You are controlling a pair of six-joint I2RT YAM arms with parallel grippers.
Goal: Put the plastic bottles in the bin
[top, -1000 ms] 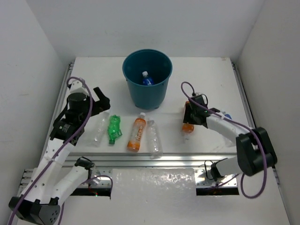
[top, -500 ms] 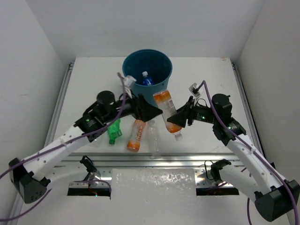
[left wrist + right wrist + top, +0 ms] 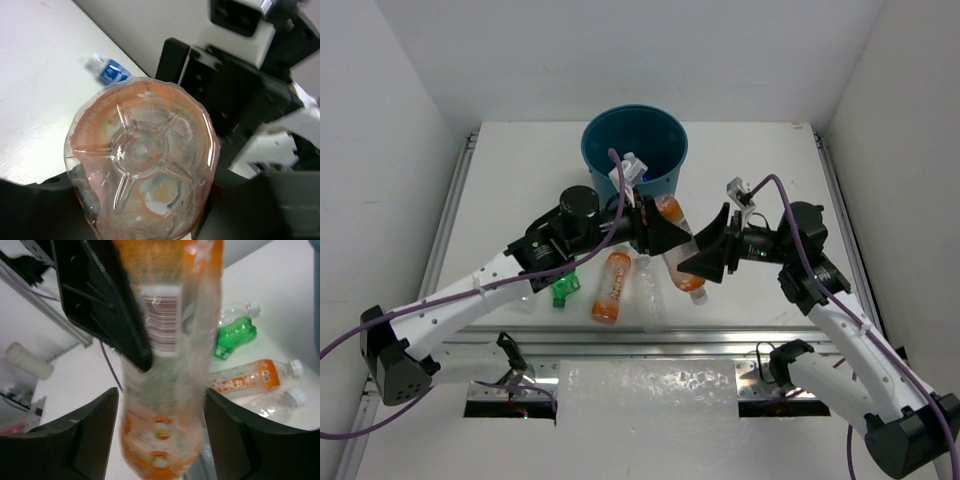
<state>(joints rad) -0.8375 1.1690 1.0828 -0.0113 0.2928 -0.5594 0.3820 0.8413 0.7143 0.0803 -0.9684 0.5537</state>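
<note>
An orange bottle (image 3: 682, 262) hangs tilted in the air in front of the teal bin (image 3: 595, 150), white cap down. My left gripper (image 3: 658, 234) is shut on its upper, base end; that base (image 3: 142, 160) fills the left wrist view. My right gripper (image 3: 708, 258) stands open around the lower half of the bottle (image 3: 170, 390), with a small gap at each finger. A second orange bottle (image 3: 610, 285), a green one (image 3: 563, 288) and a clear one (image 3: 648, 295) lie on the table below. A blue-labelled bottle (image 3: 110, 70) lies farther off.
The two arms meet over the middle of the table, just in front of the bin. A metal rail (image 3: 650, 340) runs along the near table edge. White walls close in on three sides.
My left gripper has reached in and closed on the bottle's base end. My right gripper has let go and opened. The bottle has shifted slightly lower.
</note>
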